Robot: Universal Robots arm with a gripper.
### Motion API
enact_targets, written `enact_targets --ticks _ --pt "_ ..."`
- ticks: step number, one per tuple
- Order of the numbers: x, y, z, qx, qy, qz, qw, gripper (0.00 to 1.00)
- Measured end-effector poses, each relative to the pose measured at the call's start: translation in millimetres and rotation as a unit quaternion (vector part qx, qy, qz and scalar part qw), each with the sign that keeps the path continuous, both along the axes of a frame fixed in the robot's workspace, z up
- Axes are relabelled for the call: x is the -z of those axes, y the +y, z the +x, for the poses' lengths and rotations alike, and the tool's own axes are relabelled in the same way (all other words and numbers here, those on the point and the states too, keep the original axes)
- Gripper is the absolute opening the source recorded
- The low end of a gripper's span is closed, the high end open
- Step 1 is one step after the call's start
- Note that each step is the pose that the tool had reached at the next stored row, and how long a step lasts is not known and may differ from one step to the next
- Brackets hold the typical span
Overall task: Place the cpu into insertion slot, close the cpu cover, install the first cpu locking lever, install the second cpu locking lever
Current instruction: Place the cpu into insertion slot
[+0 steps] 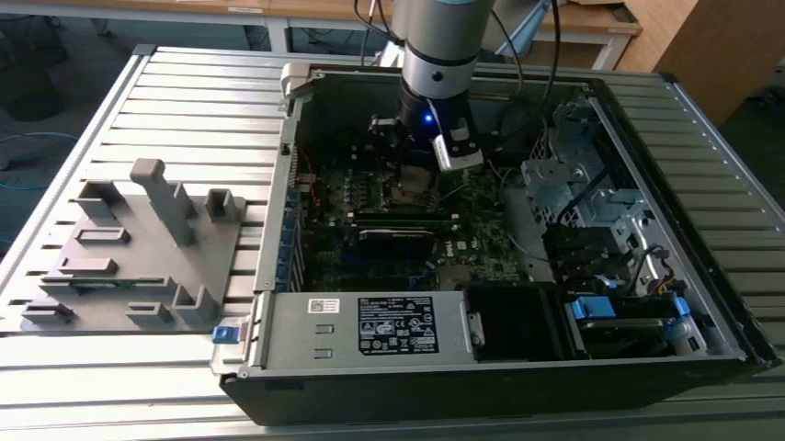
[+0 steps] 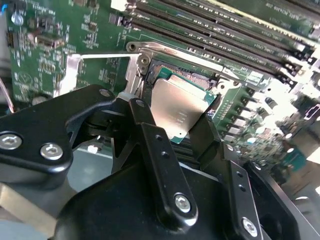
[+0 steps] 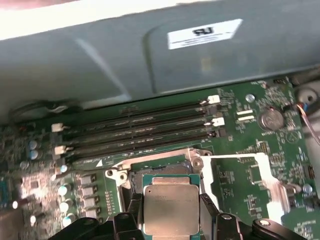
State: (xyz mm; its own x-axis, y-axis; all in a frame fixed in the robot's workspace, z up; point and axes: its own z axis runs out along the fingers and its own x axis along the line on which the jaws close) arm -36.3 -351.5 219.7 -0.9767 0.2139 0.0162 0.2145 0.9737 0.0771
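Gripping the chip (image 2: 182, 107) by two opposite edges, the gripper (image 2: 172, 120) has its black fingers (image 2: 150, 150) closed on it, tilted just above the socket (image 2: 172, 75). In both wrist views the gripper body hides the chip's near edge, so I cannot tell whether it touches the socket. The cover (image 3: 270, 177) lies open just beside the socket. In the exterior view the arm reaches down toward twelve o'clock inside the open computer case (image 1: 279, 241), its fingertips hard to make out. A grey fixture plate (image 1: 135, 257) lies at nine o'clock of the case.
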Motion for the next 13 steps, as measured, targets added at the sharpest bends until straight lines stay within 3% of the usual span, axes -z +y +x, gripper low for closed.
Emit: enact_targets --ticks 3,6,9,13 --pt "0.4 0.0 0.0 0.027 0.0 0.0001 0.9996 0.54" --pt "0.8 0.0 0.0 0.054 0.0 0.0001 0.9986 0.54" --pt "1.1 0.0 0.0 0.081 -0.0001 0.0001 0.9967 0.54" --pt "1.4 0.0 0.0 0.116 -0.0001 0.0001 0.9933 0.54"
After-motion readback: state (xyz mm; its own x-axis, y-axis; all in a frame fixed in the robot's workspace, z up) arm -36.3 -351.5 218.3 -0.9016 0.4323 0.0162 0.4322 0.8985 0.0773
